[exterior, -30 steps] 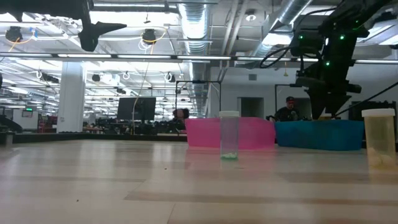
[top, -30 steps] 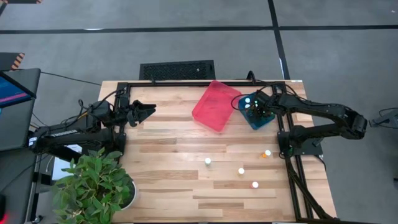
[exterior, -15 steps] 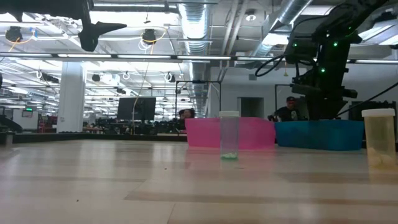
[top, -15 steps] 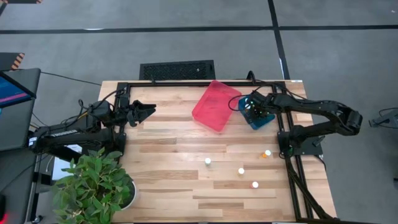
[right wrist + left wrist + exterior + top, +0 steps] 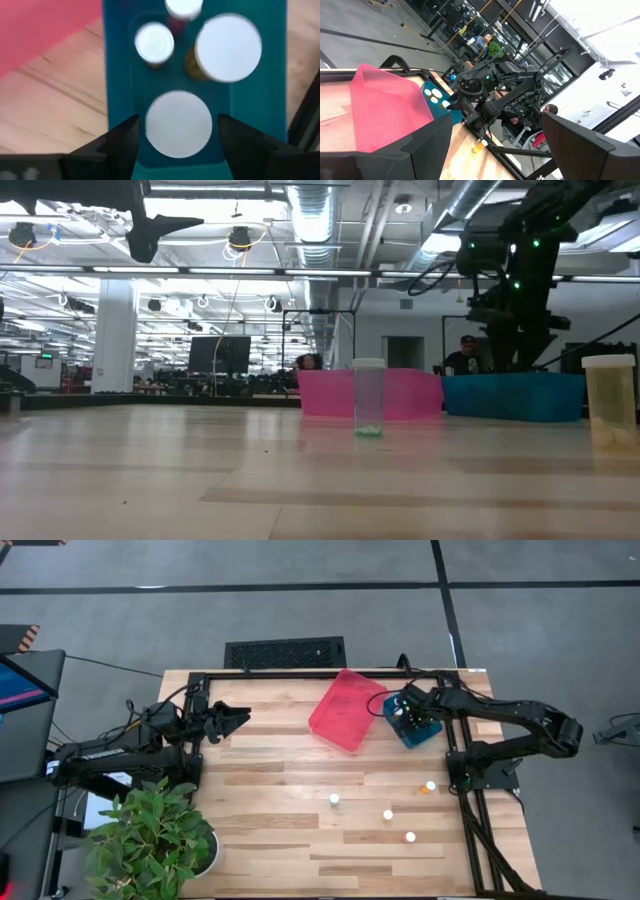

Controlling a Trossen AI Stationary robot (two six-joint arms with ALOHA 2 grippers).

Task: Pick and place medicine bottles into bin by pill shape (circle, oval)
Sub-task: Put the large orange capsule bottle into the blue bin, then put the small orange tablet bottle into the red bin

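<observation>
My right gripper (image 5: 408,714) hangs open over the blue bin (image 5: 424,732) at the table's far right. In the right wrist view its fingers (image 5: 123,144) stand on either side of a wide white-capped bottle (image 5: 178,123) that stands in the bin. Three more capped bottles (image 5: 228,47) stand beside it. Several small white-capped bottles (image 5: 335,799) stand on the table's near right part. The pink bin (image 5: 347,708) lies to the left of the blue one. My left gripper (image 5: 243,717) waits open above the table's far left.
A potted plant (image 5: 150,840) stands at the table's near left corner. A black frame (image 5: 466,770) runs along the right edge by the right arm's base. In the low view a clear bottle (image 5: 368,397) and a yellowish one (image 5: 609,395) stand in front of the bins.
My right gripper has shifted a little toward the table's left edge above the blue bin.
</observation>
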